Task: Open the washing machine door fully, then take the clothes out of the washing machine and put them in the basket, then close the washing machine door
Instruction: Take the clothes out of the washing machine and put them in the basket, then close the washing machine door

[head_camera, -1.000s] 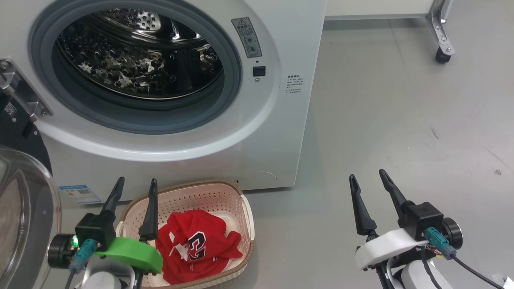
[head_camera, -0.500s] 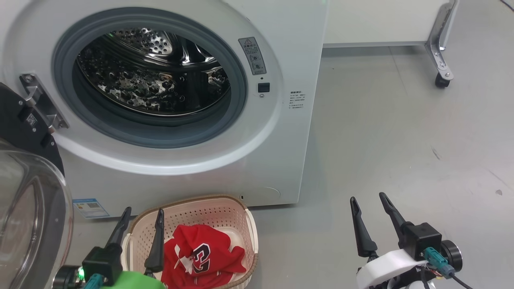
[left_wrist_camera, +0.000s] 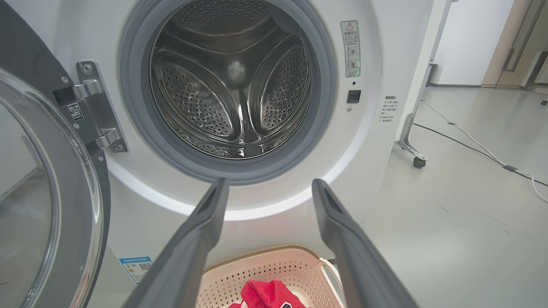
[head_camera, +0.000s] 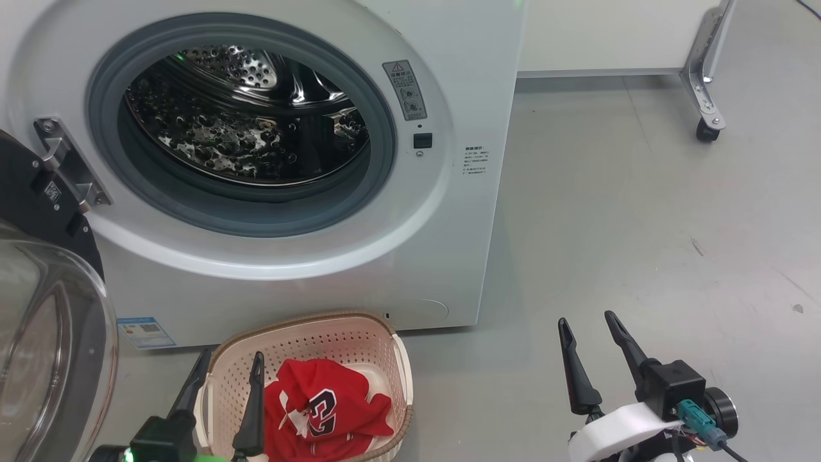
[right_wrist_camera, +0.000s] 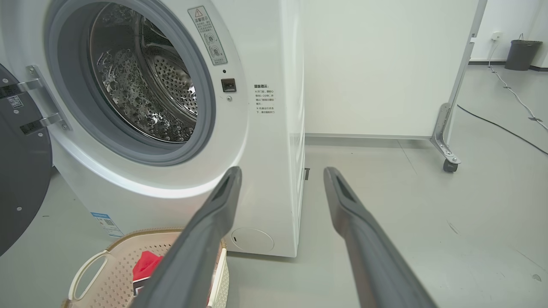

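The white washing machine fills the upper left of the head view, its steel drum bare inside. Its door hangs swung open at the far left, glass bowl facing out, hinge showing. Red clothes with a navy number lie in the cream basket on the floor below the opening. My left gripper hovers open over the basket's left rim. My right gripper is open above bare floor to the basket's right. Both wrist views look along spread fingers toward the machine.
A white panel on a metal leg with a caster stands at the back right. Cables run across the grey floor behind the machine's right side, and a dark bin sits far back.
The head camera tilted up, so the machine and basket sit lower in the picture and both grippers lie nearer the bottom edge. Clothes and door have not shifted.
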Available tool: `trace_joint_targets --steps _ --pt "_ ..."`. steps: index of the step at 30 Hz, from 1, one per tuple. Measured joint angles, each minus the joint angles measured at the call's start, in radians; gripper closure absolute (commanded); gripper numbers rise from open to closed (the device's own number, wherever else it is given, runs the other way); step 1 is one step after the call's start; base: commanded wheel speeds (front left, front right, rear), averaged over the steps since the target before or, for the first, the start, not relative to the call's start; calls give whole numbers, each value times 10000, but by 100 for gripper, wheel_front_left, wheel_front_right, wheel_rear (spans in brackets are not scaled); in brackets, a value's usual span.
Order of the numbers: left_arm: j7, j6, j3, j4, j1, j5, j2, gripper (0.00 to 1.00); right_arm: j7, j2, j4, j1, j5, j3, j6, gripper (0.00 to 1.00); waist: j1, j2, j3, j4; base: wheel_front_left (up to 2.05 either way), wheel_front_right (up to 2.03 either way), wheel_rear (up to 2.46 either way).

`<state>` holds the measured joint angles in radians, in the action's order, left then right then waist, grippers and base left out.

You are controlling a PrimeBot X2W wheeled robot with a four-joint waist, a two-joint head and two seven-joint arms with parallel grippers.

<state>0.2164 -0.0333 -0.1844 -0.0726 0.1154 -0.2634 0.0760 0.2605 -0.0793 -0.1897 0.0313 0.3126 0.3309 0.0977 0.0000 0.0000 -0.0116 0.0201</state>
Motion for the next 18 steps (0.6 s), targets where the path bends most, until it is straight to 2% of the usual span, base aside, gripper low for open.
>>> trace_joint_targets --steps 18 --pt "-385 -192 -48 878 424 33 48 0 0 12 105 46 -61 0 0 0 0 0 -11 121 0 0 0"
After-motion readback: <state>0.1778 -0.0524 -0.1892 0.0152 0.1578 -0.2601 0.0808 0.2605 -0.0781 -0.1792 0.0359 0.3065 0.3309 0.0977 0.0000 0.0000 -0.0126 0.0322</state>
